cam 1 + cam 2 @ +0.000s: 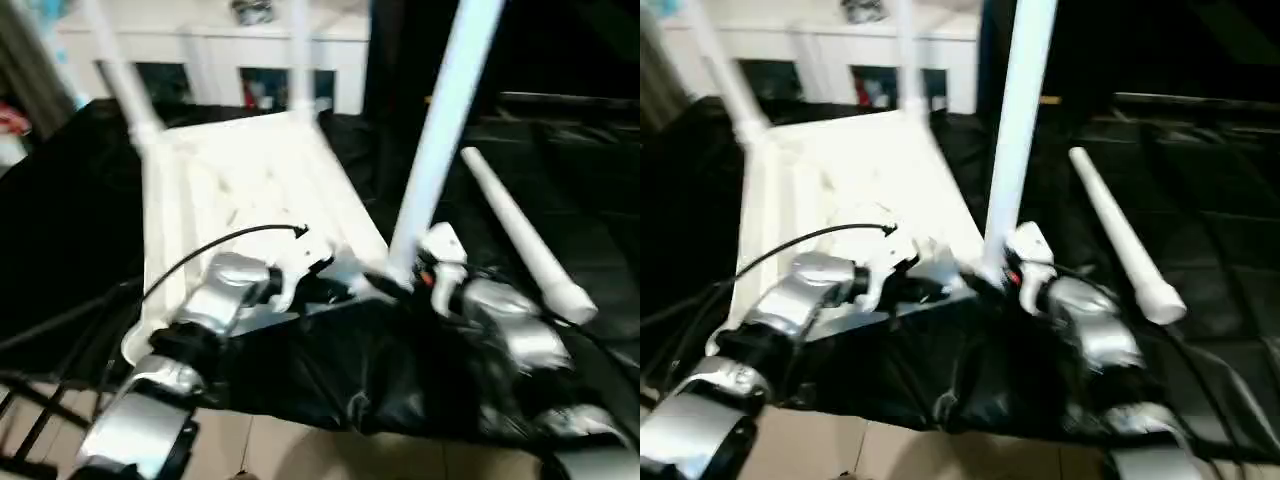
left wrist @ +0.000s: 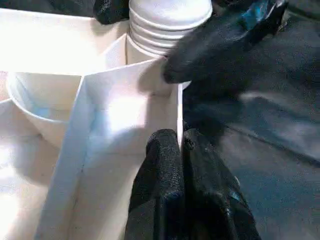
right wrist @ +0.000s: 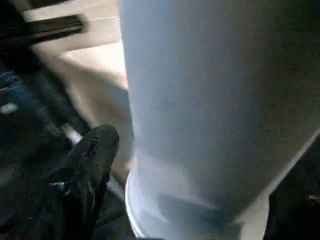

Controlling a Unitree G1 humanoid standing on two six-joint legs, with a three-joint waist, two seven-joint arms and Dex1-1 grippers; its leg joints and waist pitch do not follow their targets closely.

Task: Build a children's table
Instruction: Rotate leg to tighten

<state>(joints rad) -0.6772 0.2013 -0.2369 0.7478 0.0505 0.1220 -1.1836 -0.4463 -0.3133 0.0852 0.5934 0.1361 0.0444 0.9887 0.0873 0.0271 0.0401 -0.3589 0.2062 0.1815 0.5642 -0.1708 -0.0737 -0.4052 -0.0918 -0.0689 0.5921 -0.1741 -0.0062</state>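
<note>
The white plastic rectangular table top lies upside down, ribbed underside up, on the black-covered desk, filling the centre-left of the head views. Three white tapered tube legs stand in its corner sockets: two at the far corners, the far-left leg and the far-right leg, both running off the top edge, and the near-right leg rising at centre frame. A fourth white tube leg lies loose on the desk at right, well apart from the top. So the build looks about three quarters done; by my reading one leg is left to seat, in the near-left corner, and then the table must be turned upright.

The left gripper is clamped on a thin rim wall of the top near the seated leg's ribbed base. The right gripper sits at the foot of the near-right leg; one black finger stands beside the tube with a gap showing, so it reads as spread and not holding.

The near-left socket is hidden behind the left forearm. Motion blur softens the head views, and whether the near-right leg is pressed fully home cannot be told.
</note>
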